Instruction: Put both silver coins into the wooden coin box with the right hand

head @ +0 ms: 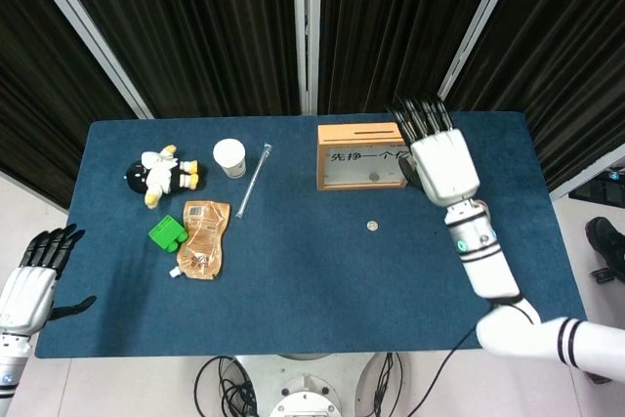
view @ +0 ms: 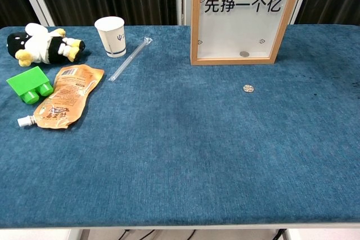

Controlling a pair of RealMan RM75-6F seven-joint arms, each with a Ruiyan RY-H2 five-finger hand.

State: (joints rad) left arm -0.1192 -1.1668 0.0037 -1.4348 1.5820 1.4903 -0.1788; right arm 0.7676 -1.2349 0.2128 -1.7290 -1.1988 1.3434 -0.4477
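The wooden coin box (head: 359, 155) (view: 242, 15) stands upright at the table's far middle, with a clear front pane and a slot on top. One silver coin (view: 244, 54) lies at the bottom inside it. A second silver coin (head: 371, 226) (view: 248, 88) lies on the blue cloth just in front of the box. My right hand (head: 442, 158) hovers to the right of the box, fingers spread, holding nothing; the chest view does not show it. My left hand (head: 34, 278) hangs open off the table's left front corner.
On the left side lie a penguin plush (head: 161, 174) (view: 39, 43), a green block (head: 167, 233) (view: 29, 84) and an orange pouch (head: 202, 238) (view: 63, 95). A white paper cup (head: 229, 157) (view: 110, 36) and a clear straw (head: 253, 179) (view: 130, 58) sit near the far edge.
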